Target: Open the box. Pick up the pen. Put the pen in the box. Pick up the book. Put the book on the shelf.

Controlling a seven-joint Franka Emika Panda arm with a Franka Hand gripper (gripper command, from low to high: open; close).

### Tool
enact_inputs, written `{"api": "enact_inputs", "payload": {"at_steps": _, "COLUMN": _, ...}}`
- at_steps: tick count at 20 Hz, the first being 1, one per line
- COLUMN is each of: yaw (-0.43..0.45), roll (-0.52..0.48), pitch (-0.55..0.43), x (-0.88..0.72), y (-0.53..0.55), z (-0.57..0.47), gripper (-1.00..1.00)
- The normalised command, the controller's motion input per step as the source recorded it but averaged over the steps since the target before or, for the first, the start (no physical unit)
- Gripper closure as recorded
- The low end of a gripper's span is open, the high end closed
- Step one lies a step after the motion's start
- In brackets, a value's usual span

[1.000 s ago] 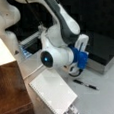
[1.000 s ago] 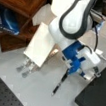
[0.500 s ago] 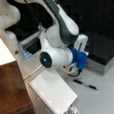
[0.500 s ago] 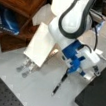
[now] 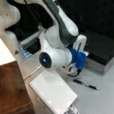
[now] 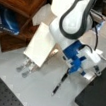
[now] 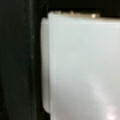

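The book [image 5: 53, 94] lies at the tabletop's near edge beside the shelf [image 5: 10, 95]. Behind it the pen [image 5: 85, 84] lies on the tabletop. The gripper [image 5: 72, 70] hangs between pen and closed box [image 5: 102, 48]; its grip cannot be made out.

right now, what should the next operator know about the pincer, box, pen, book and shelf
Pincer: low over the table beside the box, just above one end of the pen; it holds nothing that shows, and open or shut cannot be told.
Box: black lid down, not opened.
Pen: lying flat on the table in both front views, not in the box.
Book: flat on the table next to the shelf, not on it.
Done: nothing that shows. Left: all five steps.
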Motion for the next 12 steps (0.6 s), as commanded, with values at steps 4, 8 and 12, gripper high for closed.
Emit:
{"api": "enact_inputs", "payload": {"at_steps": 4, "yaw": 0.035, "roll": -0.029, "pitch": -0.134, "x": -0.19, "y": 0.02, "z": -0.04, "gripper": 1.00}}
{"api": "enact_inputs", "payload": {"at_steps": 8, "yaw": 0.029, "roll": -0.024, "pitch": -0.136, "x": -0.19, "y": 0.02, "z": -0.04, "gripper": 1.00}}
{"api": "enact_inputs", "payload": {"at_steps": 12, "yaw": 0.032, "roll": -0.024, "pitch": -0.134, "x": -0.18, "y": 0.02, "z": -0.03, "gripper": 1.00}}
